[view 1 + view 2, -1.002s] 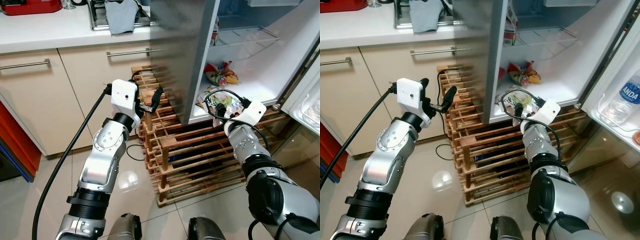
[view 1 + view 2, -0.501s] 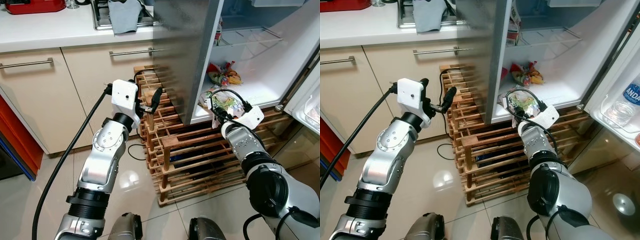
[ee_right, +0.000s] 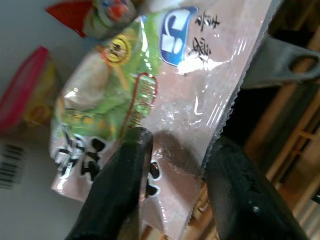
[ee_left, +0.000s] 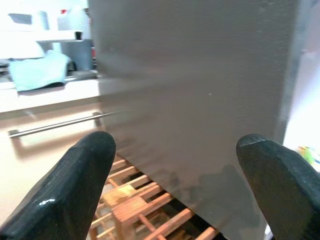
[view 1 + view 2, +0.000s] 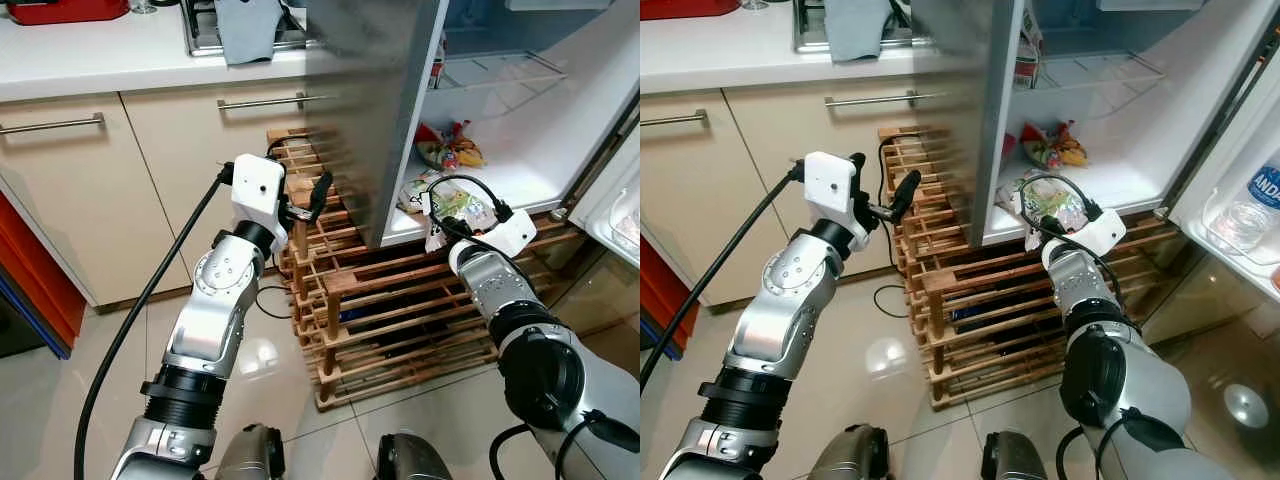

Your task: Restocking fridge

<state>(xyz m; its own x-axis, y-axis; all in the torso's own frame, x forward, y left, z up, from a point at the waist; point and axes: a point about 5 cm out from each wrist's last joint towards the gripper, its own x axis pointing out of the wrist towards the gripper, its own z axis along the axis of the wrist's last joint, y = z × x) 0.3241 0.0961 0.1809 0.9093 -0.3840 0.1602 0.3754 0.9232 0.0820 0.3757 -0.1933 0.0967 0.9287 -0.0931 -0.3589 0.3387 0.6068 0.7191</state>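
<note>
Wooden rack point(image 5: 400, 300) under open fridge point(image 5: 520, 150) | right fingers point(image 3: 125, 170) grasping packet point(image 3: 165, 100) | left fingers point(image 4: 80, 185) released

A food packet point(image 5: 448, 203) lies on the fridge floor point(image 5: 520, 170), above a wooden rack point(image 5: 400, 290).

Snack packets point(image 5: 447, 150) on fridge floor point(image 5: 520, 165)
</note>
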